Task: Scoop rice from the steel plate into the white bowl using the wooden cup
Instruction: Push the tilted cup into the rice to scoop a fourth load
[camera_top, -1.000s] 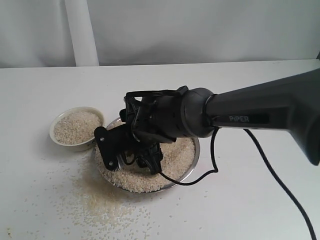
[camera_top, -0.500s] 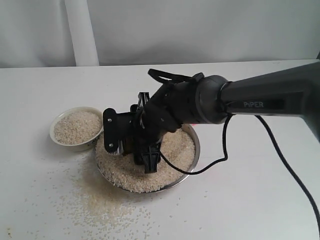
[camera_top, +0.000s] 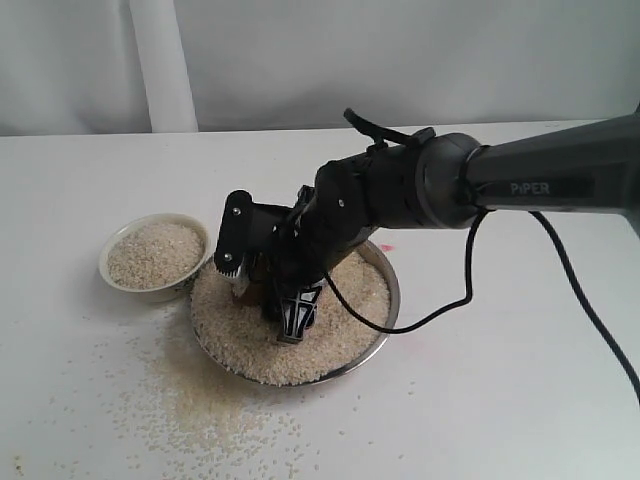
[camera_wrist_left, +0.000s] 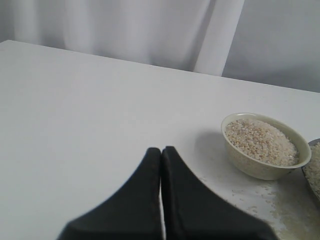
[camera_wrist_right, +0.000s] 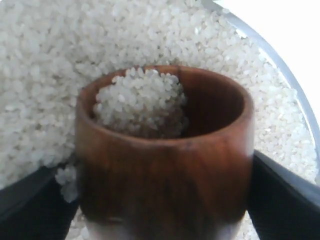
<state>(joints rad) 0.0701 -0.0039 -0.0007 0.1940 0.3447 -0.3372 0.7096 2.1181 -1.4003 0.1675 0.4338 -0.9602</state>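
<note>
1. In the last second my right gripper (camera_top: 268, 287) has stayed at about the same spot in the steel plate (camera_top: 386, 318), and the wrist has rolled over.
2. My right fingers are clamped on the 2 sides of the wooden cup (camera_wrist_right: 165, 165). It sits low in the plate, on the heap, with its mouth tipped.
3. The cup now has a mound of rice (camera_wrist_right: 140, 102) banked against 1 inner wall, roughly half full. I judge the scoop is not finished, so pushing the cup further into the rice comes next.
4. The bowl stands just beside the plate on its left and is already heaped to the rim, so another pour may spill over.
5. My left gripper (camera_wrist_left: 161, 167) hangs idle over bare table (camera_wrist_left: 75, 125), fingers pressed together, holding nothing.
6. Count: 1 steel plate, 1 white bowl, 1 wooden cup, 2 grippers.
7. Rice lies in 4 places: plate, bowl, cup, and scattered grains (camera_top: 200, 410) on the table in front of the plate and bowl.
</note>
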